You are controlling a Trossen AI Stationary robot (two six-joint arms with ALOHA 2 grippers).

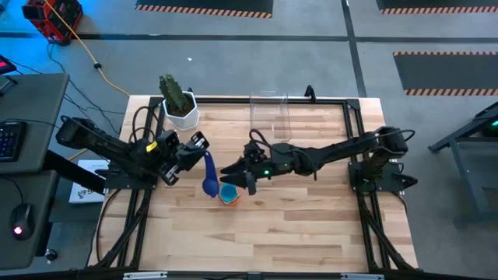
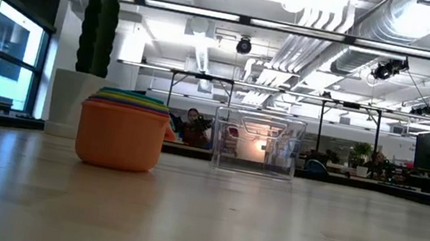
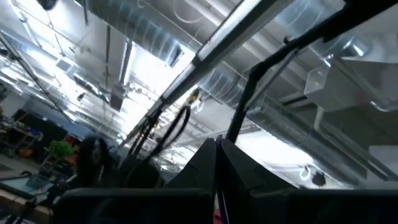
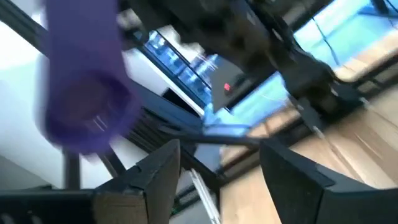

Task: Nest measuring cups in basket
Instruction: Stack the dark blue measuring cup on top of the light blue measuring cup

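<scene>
Your left tool (image 1: 198, 145) is clamped on the dark blue cup (image 1: 209, 176) by its handle, left of centre in the high view. Your right tool (image 1: 241, 176) stands apart high above the nested cups (image 1: 229, 194), which sit on the worktop (image 1: 311, 225). The basket (image 1: 270, 115) stands at upper centre.

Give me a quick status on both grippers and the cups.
Left gripper shut, holding dark blue cup by its handle. Right gripper open high above stacked cups. Basket empty, path clear.
</scene>
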